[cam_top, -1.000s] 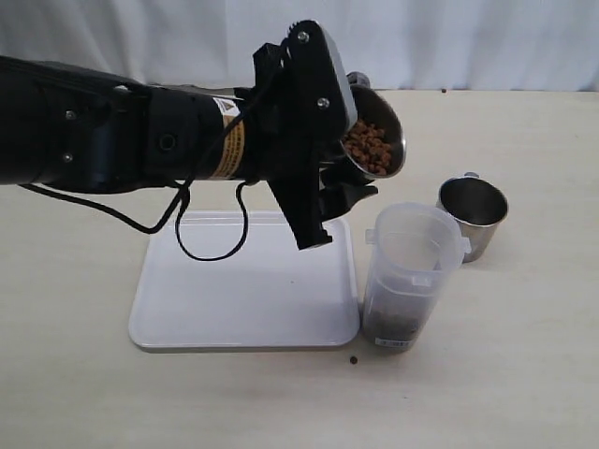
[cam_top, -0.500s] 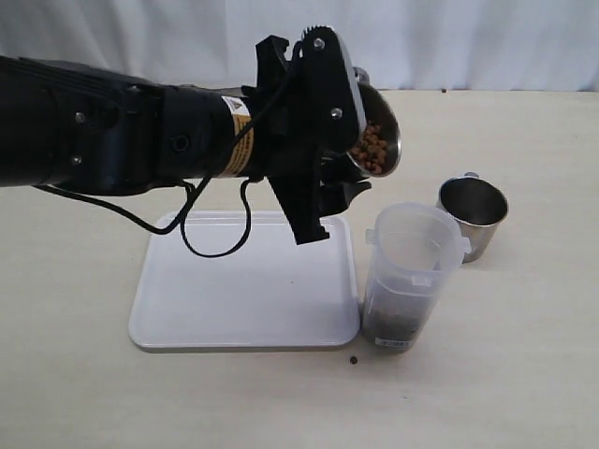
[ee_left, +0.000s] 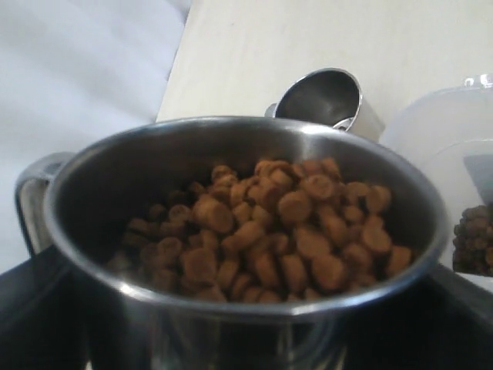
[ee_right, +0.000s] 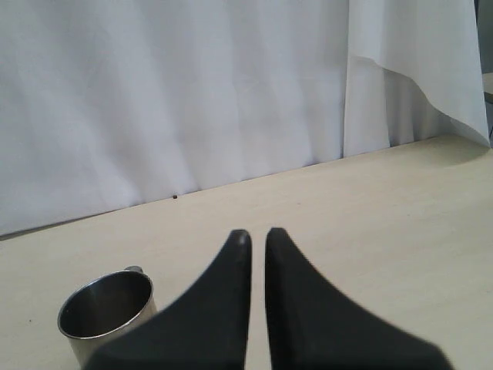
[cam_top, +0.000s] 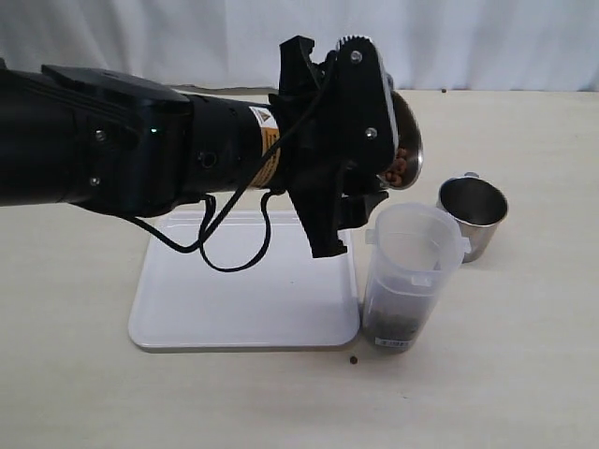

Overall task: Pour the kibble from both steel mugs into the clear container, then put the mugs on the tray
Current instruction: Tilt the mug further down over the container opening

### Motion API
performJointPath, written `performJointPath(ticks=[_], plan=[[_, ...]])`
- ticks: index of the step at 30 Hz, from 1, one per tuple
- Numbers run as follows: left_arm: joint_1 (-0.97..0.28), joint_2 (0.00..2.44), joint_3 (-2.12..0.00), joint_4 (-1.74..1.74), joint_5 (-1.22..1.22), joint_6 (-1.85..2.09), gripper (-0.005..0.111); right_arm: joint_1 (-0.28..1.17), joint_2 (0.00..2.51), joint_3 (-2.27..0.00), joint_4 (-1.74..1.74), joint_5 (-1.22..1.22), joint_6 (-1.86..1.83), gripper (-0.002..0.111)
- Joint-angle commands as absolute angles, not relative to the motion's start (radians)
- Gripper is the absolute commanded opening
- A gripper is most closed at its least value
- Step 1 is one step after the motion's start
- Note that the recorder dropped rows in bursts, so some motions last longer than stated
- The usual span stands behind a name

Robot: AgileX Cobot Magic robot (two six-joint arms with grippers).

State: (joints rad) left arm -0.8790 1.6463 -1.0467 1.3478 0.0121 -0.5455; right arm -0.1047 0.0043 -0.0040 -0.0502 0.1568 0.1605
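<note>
Closest to the camera, low in the exterior view, one loose pellet point(cam_top: 354, 360) sits on the beige table point(cam_top: 505, 374), just in front of the clear container point(cam_top: 412, 271). The container stands upright right of center, touching or just beside the right edge of the white tray point(cam_top: 234, 299). There's a dark layer of kibble point(cam_top: 391, 323) in its bottom.

Above and a bit behind that, the left gripper point(cam_top: 372, 140) comes in from the left of the frame on a chunky black arm. Its jaws are spread wide and clamped around the full steel mug point(cam_top: 404, 150). That mug is tipped partway, mouth facing right and still somewhat up, hanging above the container's upper left rim and not touching it. Its own kibble point(cam_top: 397, 172) is bunched at the low lip. The left wrist view shows the same mug point(ee_left: 231, 154) up close, pellets point(ee_left: 269, 231) piled toward the edge, with the container point(ee_left: 439, 131) at the right side of the frame.

Further back, the empty steel mug point(cam_top: 473, 215) stands upright on the table at the right, just behind the container. It also shows in both wrist views point(ee_left: 320, 96) point(ee_right: 108, 308).

The right gripper point(ee_right: 256, 233) shows only in its own wrist view. Its two black fingers are pressed nearly together with nothing between them, and it sits away from that mug.

Farthest back, a white curtain point(cam_top: 468, 37) runs across the top.
</note>
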Motion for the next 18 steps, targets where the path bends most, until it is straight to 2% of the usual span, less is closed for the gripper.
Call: performJointPath(ticks=[1, 18], plan=[[-0.885, 1.638, -1.056, 1.349, 0.054, -0.546, 0.000, -0.103, 0.000, 0.000, -0.048, 0.162, 0.160, 0.005], [-0.885, 1.638, -1.021, 1.358, 0.025, -0.522, 0.000, -0.103, 0.000, 0.000, -0.048, 0.162, 0.160, 0.005]])
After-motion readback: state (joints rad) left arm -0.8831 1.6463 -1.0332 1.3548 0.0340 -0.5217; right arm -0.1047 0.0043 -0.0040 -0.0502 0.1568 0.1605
